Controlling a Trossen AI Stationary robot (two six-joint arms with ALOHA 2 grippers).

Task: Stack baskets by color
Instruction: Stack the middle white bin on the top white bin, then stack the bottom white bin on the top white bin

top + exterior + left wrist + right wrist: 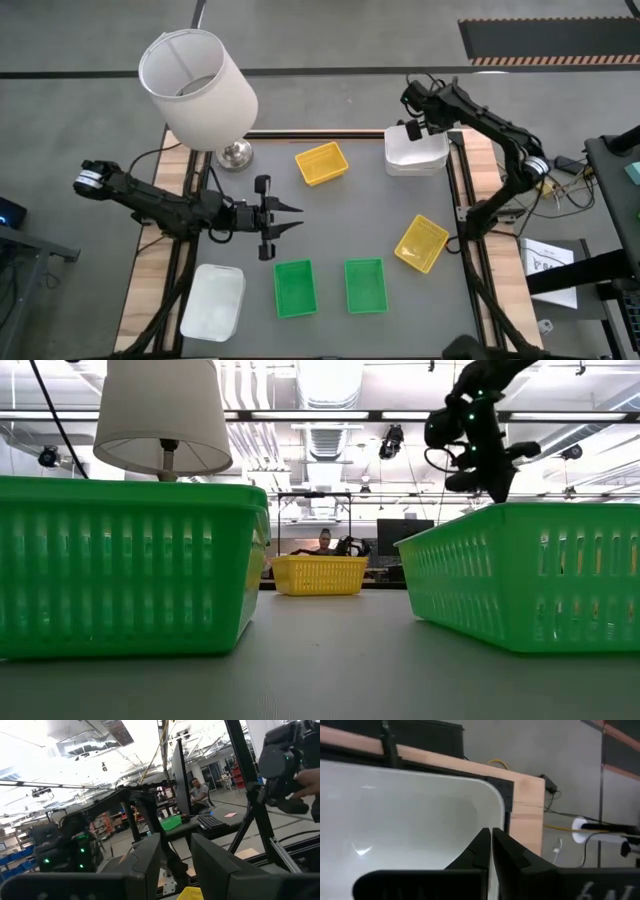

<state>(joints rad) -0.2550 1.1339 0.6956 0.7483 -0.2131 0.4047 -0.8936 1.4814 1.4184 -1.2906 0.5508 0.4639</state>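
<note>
My right gripper [491,851] has its two fingers pressed together, tips meeting just above the inside of a white basket [405,815]; whether they pinch its rim I cannot tell. In the high view that right gripper [411,128] sits at the far left corner of the white basket stack [420,152], which stands at the far right of the table [330,215]. My right arm reaches in from the right side, elbow bent out past the table's edge, forearm running back toward the far side and then angling down onto the stack. In the low view it hangs dark above the right-hand green basket [530,575].

My left gripper [285,218] hovers over the middle left of the table, fingers apart and holding nothing, pointing to the right. My left arm stretches almost level from the left edge across the wooden side rail. From its wrist I see my own fingers [150,865] spread, with a sliver of yellow between them.

Outward from there: one yellow basket [321,163] lies far centre, another yellow basket [421,243] tilted on the right. Two green baskets lie side by side at the near edge, the left green basket [294,288] and the right green basket [365,285]. A lone white basket [213,301] sits at the near left. A lamp [198,88] stands at the far left corner.
</note>
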